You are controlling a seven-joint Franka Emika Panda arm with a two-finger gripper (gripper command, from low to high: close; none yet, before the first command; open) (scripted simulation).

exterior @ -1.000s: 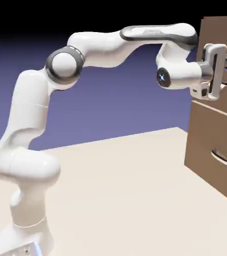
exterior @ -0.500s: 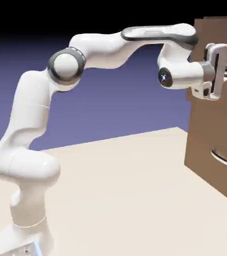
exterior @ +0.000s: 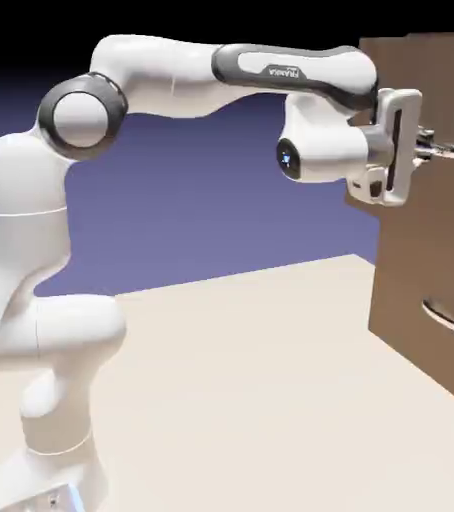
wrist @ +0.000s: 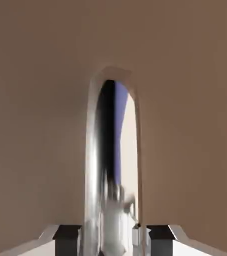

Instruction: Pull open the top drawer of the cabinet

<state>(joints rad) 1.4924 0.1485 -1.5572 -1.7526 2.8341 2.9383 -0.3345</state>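
Silver metal fills the middle of the hand view: the handle (wrist: 103, 165) runs as a curved, mirror-bright bar straight between the two grey fingertips (wrist: 67, 235), and the jaws (exterior: 449, 152) are clamped nearly shut on it. In the exterior view the fingers point level into the cabinet (exterior: 411, 250) at its upper part, with the hand square to the wood front.

That bar belongs to the top drawer (exterior: 451, 100), whose brown panel spreads flat behind the handle on every side in the hand view. It sits high on the cabinet at the exterior view's right edge, well above the lower handle (exterior: 449, 318) and the desk (exterior: 271, 380).

By my reading, the handle is the only sensible hold: stiff, narrow and polished, so likely slippery under the pads. Gripping near the middle of its arc, as here, should keep the pull from skewing. The drawer itself looks rigid and should slide straight out along its runners; a pull square to the front, away from the cabinet, would suit it, since any sideways drag could let the bar slip through the fingers.
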